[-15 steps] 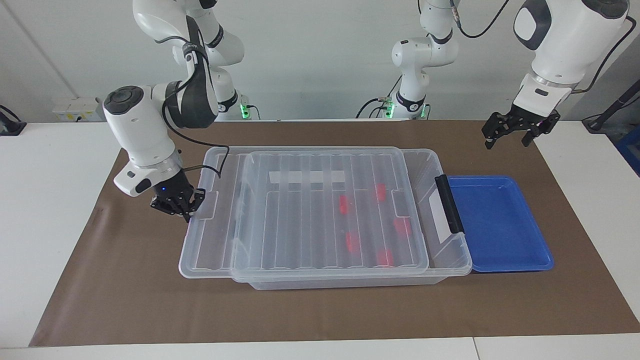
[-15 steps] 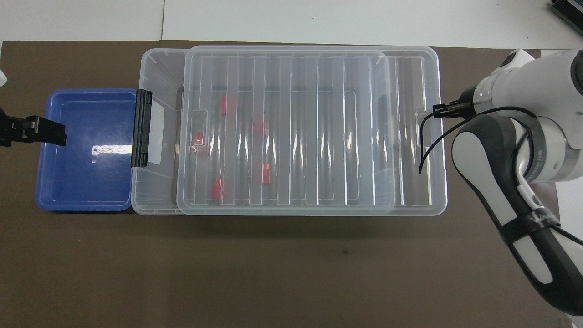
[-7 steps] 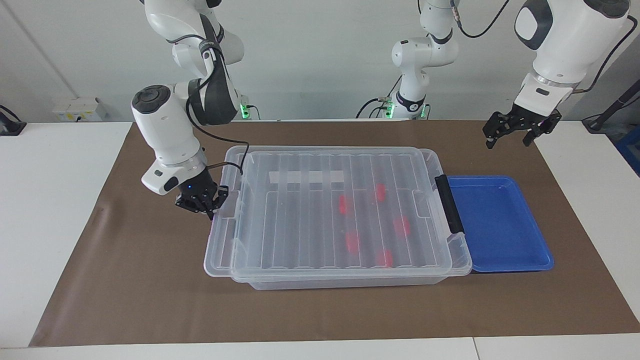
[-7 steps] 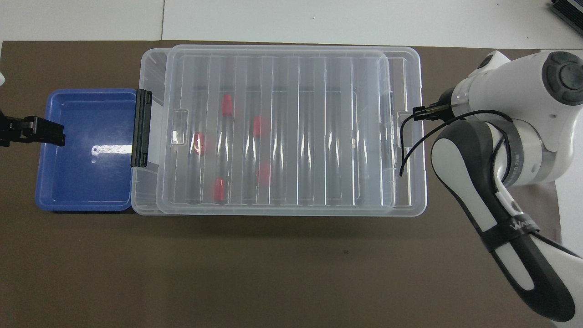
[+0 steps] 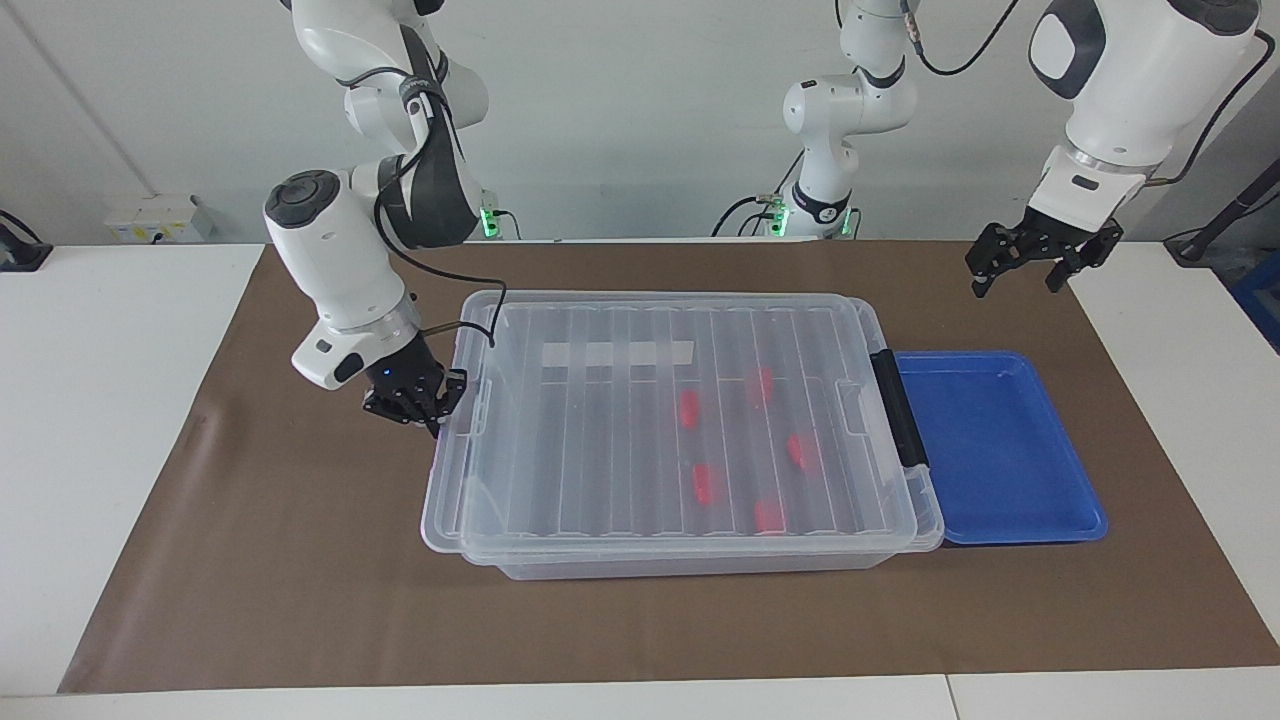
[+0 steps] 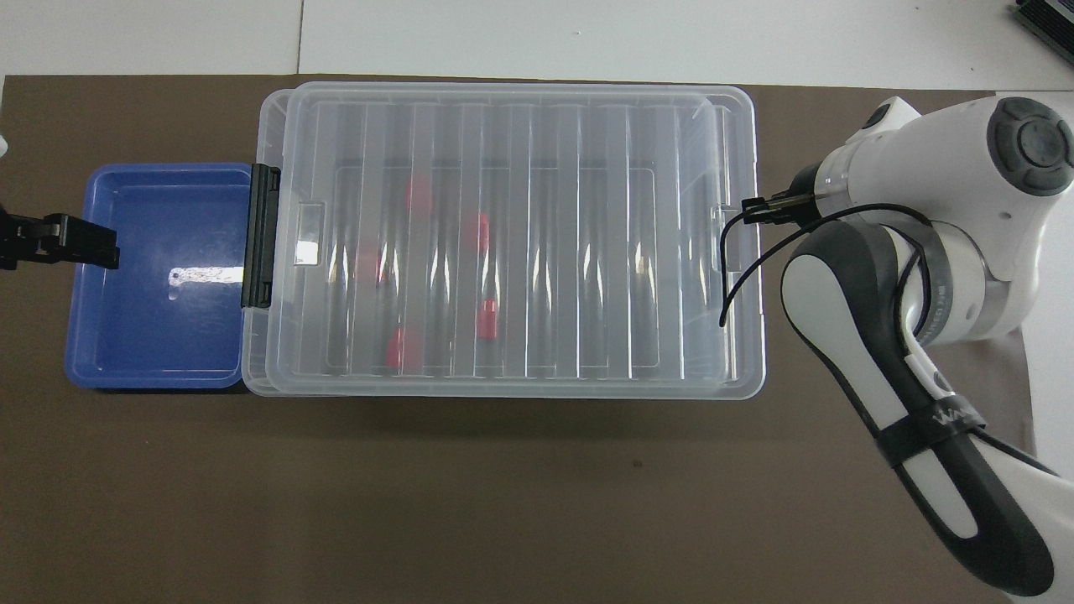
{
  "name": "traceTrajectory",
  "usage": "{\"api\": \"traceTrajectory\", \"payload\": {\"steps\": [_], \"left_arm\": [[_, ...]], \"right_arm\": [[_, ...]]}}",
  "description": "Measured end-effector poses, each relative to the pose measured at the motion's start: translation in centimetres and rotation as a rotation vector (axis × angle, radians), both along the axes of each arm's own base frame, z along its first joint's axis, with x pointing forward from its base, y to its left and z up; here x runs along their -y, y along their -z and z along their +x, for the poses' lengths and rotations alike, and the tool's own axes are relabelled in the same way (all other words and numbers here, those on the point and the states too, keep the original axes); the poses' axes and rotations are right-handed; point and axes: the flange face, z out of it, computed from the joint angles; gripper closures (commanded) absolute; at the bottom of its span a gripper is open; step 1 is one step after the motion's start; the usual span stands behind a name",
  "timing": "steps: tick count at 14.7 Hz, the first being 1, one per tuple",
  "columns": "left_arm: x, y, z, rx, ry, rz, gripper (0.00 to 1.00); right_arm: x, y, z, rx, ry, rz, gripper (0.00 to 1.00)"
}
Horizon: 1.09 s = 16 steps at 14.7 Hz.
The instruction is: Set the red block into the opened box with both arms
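Closure of the large clear plastic box [image 5: 690, 560] looks to be the step in hand, a judgement from how things lie: its ribbed clear lid [image 5: 640, 420] lies nearly square over the rim, overhanging only a little at the right arm's end. The right gripper [image 5: 432, 412] sits at that end of the box, its fingers [image 6: 755, 209] pinched together on the lid's small tab. Holding the tab makes sense, since it is the one spot that gives purchase on a wide, slippery sheet without reaching over the box.

Five small bright red plastic blocks lie inside the box, seen through the lid; the one nearest the robots [image 5: 762, 384] and its four fellows cluster toward the left arm's end of the box, close to the black end handle [image 5: 898, 408]. They presumably landed there because that end adjoins the shallow blue plastic tray [image 5: 1090, 520], which touches the box at the handle.

The left gripper [image 5: 1040, 262] waits in the air over the brown mat [image 5: 300, 600] on the surface, at the tray's end nearest the left arm's base, its fingers spread wide and holding nothing. It seems parked clear so the lid can travel freely.
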Motion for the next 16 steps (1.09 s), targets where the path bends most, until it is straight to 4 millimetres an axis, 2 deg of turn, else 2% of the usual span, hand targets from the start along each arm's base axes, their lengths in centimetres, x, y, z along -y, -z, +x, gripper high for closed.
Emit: {"api": "traceTrajectory", "payload": {"steps": [16], "left_arm": [[0.11,-0.08,-0.04,0.002,0.002,-0.001,0.0]], "right_arm": [[-0.66,0.32,-0.21,-0.015,0.009,0.053,1.0]]}}
